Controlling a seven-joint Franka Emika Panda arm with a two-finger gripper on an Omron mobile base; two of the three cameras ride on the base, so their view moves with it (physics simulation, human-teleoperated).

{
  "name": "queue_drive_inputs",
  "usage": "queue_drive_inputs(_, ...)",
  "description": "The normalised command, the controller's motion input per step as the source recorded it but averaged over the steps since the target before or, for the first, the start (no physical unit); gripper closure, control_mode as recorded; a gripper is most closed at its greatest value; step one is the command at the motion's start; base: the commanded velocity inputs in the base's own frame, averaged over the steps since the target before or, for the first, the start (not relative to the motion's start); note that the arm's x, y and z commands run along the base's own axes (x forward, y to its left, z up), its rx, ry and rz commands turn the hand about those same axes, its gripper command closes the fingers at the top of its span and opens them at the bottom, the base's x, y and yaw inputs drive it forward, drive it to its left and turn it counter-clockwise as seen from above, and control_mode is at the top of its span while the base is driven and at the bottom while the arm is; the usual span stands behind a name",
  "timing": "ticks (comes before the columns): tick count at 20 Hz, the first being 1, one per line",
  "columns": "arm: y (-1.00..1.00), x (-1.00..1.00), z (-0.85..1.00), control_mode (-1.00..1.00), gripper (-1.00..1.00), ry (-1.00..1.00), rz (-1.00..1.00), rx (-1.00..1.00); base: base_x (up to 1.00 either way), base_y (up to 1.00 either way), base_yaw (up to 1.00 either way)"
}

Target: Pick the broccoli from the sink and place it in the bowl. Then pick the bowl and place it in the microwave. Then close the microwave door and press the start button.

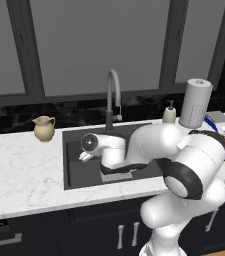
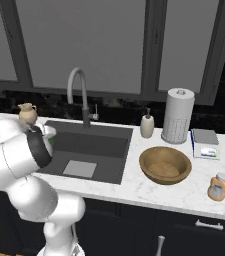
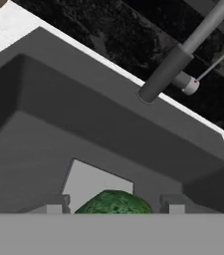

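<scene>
Arm folded forward and down, elbow high, forearm running left. Wrist bent over, hand pointing downward. Gripper [image 3: 113, 204] low; jaws parted wide, the two fingertips [image 3: 54, 204] standing well apart at either side, pressed against the broccoli held between them.

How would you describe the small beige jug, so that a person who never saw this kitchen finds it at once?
Start at the large dark-grey sink set in the white marble counter. The small beige ceramic jug stands on the counter left of the basin, near the black backsplash. Unlike the soap bottle beyond the sink, it has a handle.
</scene>
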Motion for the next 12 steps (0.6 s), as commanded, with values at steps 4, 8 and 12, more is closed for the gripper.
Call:
queue_drive_inputs(4, 0.0, -0.59, 1.0, -1.0, 1.0, 0.0, 0.01, 0.0, 0.0, 0.0, 0.0)
queue_drive_inputs(8, -0.05, -0.69, 1.0, -1.0, 1.0, 0.01, 0.0, 0.0, 0.0, 0.0, 0.0)
queue_drive_inputs(12, -0.31, -0.53, 0.99, -1.0, 1.0, 0.16, 0.0, -0.02, 0.0, 0.0, 0.0)
